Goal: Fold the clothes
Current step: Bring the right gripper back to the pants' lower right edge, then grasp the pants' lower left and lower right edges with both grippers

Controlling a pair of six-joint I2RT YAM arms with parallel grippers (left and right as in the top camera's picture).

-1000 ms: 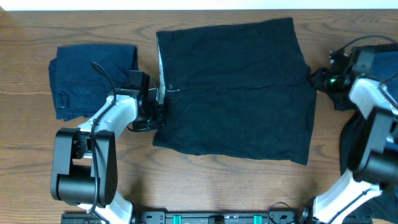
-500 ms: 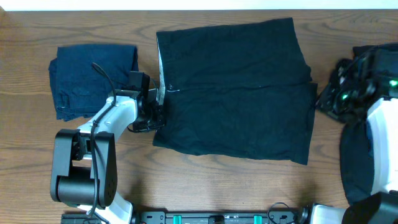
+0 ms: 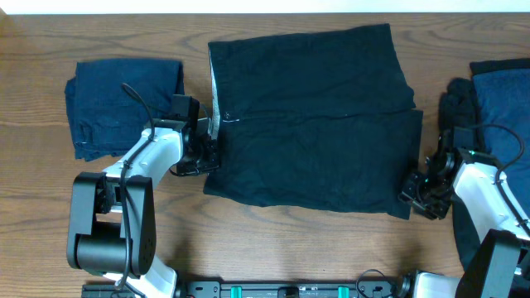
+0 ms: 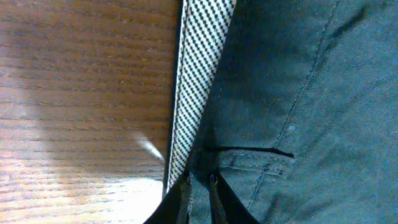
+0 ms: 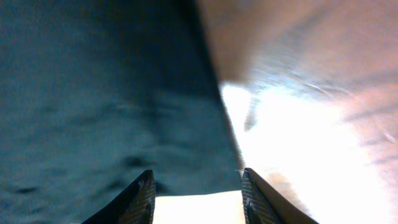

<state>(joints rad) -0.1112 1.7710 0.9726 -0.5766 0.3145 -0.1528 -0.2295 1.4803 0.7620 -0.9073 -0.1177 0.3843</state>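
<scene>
The black shorts-like garment (image 3: 315, 124) lies spread flat in the middle of the table, its pale grey waistband strip (image 3: 214, 103) along the left edge. My left gripper (image 3: 209, 153) is slightly open at the waistband edge at the lower left; the left wrist view shows its fingers (image 4: 198, 186) slightly apart over the dark cloth beside the checked strip (image 4: 202, 81). My right gripper (image 3: 411, 194) is open at the garment's lower right corner. In the right wrist view its fingers (image 5: 196, 193) straddle the dark cloth's edge (image 5: 112, 106), with nothing held.
A folded navy garment (image 3: 120, 103) lies at the left. Another navy garment (image 3: 503, 95) lies at the right edge, behind my right arm. The bare wood table (image 3: 290, 248) runs along the front.
My right arm has swung from the garment's upper right side down to its lower right corner. The left arm and the cloth have not moved.
</scene>
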